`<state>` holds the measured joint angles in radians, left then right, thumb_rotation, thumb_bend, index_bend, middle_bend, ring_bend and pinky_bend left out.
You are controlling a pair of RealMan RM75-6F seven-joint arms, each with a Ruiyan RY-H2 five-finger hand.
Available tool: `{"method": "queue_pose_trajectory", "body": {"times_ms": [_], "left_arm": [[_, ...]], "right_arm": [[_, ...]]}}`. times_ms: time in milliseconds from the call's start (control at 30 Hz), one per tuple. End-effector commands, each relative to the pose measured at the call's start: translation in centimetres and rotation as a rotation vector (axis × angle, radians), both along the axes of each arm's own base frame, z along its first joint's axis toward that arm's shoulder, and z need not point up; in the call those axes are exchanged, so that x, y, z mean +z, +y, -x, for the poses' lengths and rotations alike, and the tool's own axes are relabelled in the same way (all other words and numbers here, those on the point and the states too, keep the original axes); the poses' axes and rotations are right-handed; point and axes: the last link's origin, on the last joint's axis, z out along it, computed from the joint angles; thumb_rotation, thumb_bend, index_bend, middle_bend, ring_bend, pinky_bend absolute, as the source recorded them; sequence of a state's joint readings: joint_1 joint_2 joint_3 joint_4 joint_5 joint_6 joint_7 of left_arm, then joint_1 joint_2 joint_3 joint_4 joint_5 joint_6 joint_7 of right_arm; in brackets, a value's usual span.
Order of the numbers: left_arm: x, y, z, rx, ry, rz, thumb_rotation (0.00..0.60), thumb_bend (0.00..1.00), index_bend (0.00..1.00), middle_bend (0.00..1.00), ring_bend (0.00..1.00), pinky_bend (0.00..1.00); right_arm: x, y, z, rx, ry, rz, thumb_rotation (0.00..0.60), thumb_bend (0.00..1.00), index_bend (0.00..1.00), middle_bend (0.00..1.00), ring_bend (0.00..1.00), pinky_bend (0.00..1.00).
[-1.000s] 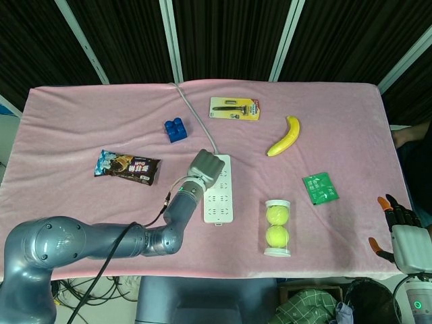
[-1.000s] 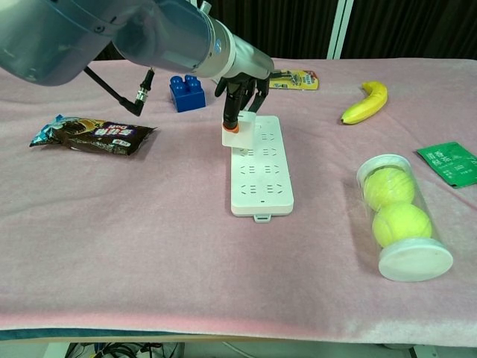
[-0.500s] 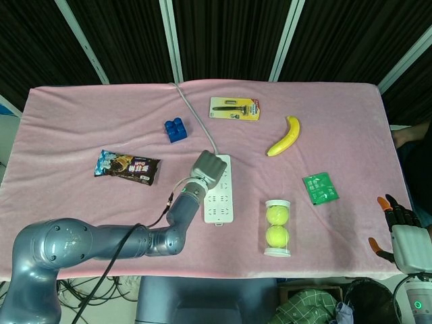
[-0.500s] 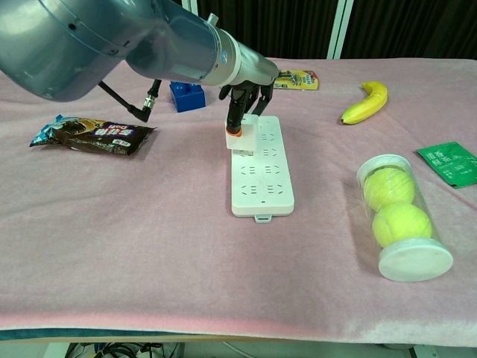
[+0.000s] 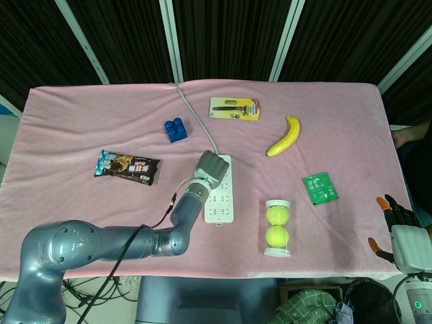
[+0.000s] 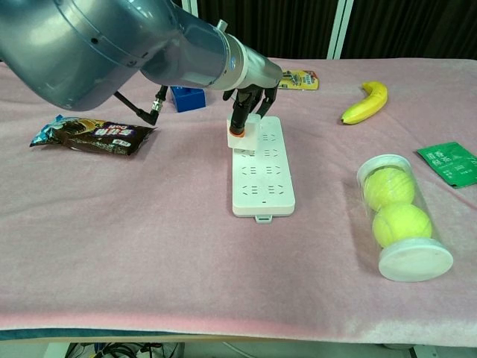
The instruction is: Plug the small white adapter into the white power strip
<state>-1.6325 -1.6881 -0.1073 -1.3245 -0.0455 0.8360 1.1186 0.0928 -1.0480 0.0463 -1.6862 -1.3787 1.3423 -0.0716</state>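
The white power strip (image 5: 221,202) (image 6: 262,175) lies lengthwise at the middle of the pink cloth, its cable (image 5: 196,118) running to the far edge. My left hand (image 5: 210,167) (image 6: 250,95) hangs over the strip's far left corner and pinches the small white adapter (image 6: 234,142) between its fingertips. The adapter sits at the strip's left edge, touching or just above its top face. In the head view the hand hides the adapter. My right hand (image 5: 399,231) rests off the table's near right corner, fingers apart, holding nothing.
A blue brick (image 5: 175,129) and a snack packet (image 5: 127,166) lie left of the strip. A carded tool (image 5: 234,108) and a banana (image 5: 284,136) lie beyond it. A tennis-ball tube (image 5: 277,227) (image 6: 398,217) and a green sachet (image 5: 320,187) lie to its right.
My left hand has shifted slightly right and inward over the strip, carrying the adapter with it. The right hand has not moved.
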Motion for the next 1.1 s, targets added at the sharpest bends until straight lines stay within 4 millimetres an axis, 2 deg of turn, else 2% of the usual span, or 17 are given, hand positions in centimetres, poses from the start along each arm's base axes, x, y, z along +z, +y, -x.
{"method": "queue_pose_trajectory", "body": {"times_ms": [33,633,1100], "left_arm": [[-0.1,-0.1,-0.1,0.001,0.003,0.0,0.6,0.42,0.62,0.59,0.38,0.39],[-0.8,-0.5,-0.3,-0.012,0.027,0.001,0.6,0.42,0.62,0.6,0.38,0.42],[-1.3,-0.7,-0.1,0.001,0.028,0.009,0.6,0.42,0.63,0.61,0.41,0.5]], "right_arm": [[0.0,0.0,0.0,0.0,-0.001,0.0,0.6,0.22,0.03,0.04,0.13,0.15],[0.0,0.0,0.0,-0.001,-0.004,-0.001,0.6,0.22,0.03,0.04,0.13,0.15],[-0.1,0.0,0.0,-0.002,-0.005,-0.004,0.6,0.22,0.03,0.04,0.13,0.15]]}}
